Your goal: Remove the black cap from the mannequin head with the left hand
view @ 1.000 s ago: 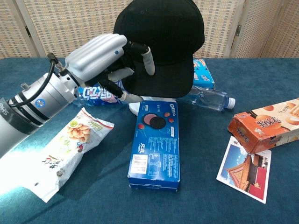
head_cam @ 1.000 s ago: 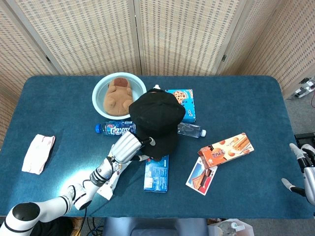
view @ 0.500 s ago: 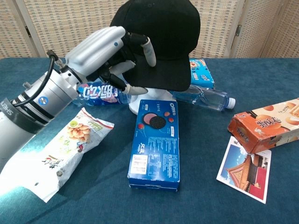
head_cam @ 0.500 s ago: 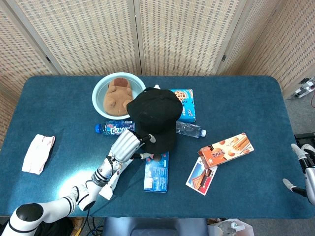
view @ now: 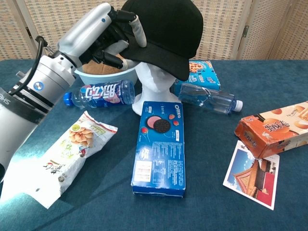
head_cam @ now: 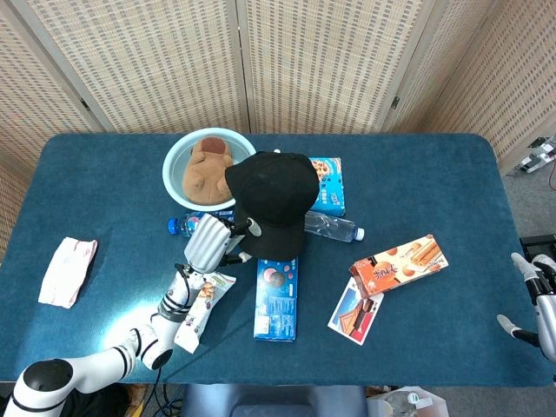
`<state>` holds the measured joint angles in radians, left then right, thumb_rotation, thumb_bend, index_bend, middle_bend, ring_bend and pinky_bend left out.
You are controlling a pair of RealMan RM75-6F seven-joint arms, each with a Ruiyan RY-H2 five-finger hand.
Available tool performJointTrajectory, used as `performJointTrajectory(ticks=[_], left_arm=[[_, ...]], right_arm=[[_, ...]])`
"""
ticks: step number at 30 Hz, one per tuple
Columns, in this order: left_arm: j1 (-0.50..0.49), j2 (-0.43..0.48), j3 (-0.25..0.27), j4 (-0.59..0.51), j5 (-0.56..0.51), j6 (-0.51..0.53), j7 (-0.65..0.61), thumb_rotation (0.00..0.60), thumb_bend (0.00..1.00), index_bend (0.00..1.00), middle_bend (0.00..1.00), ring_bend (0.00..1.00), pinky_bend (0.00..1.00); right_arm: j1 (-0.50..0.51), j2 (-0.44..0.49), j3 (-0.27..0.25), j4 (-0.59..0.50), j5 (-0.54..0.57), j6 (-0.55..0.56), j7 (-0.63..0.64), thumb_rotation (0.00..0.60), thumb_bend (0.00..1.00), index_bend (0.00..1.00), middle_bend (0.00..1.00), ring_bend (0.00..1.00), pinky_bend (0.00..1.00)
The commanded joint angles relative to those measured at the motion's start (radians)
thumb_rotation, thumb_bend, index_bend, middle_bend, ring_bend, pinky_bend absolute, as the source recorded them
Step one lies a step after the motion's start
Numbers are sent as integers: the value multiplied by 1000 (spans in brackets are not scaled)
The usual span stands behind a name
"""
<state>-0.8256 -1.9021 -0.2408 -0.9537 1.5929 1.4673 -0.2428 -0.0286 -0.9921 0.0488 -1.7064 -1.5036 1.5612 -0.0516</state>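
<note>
Left hand (view: 113, 29): fingers clamped on the side of the black fabric cap (view: 161, 29), to peel it upward.
Cap: tilted, partly seated on the white plastic mannequin head (view: 155, 89).
Right hand (head_cam: 539, 300): idle off the table edge, fingers apart, empty.

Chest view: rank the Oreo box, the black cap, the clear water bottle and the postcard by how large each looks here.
1. black cap and Oreo box: look about alike, and the box lies nearer the camera, so no ranking between them.
2. postcard and clear water bottle: close in look; the postcard is nearer, so unsure.
</note>
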Motion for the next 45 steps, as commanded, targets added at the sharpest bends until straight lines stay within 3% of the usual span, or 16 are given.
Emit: performJointTrajectory(ticks=[1, 8, 24, 45], left_arm=[[-1, 3, -3, -1, 0, 7, -6, 600, 302, 573, 1000, 1000, 1000], [-7, 18, -15, -13, -4, 16, -14, 600, 310, 645, 1000, 1000, 1000], [-43, 121, -121, -193, -115, -86, -44, 600, 321, 694, 1000, 1000, 1000], [-142, 148, -266, -131, -222, -125, -30, 600, 321, 690, 1000, 1000, 1000]], right_arm=[[0, 1, 0, -2, 0, 0, -3, 600, 82, 123, 223, 138, 247], [1, 3, 1, -7, 2, -3, -8, 600, 83, 123, 223, 138, 246], [6, 5, 6, -11, 3, -5, -7, 600, 83, 123, 223, 138, 246], [-5, 7, 6, -2, 5, 10, 11, 600, 83, 123, 223, 138, 246]])
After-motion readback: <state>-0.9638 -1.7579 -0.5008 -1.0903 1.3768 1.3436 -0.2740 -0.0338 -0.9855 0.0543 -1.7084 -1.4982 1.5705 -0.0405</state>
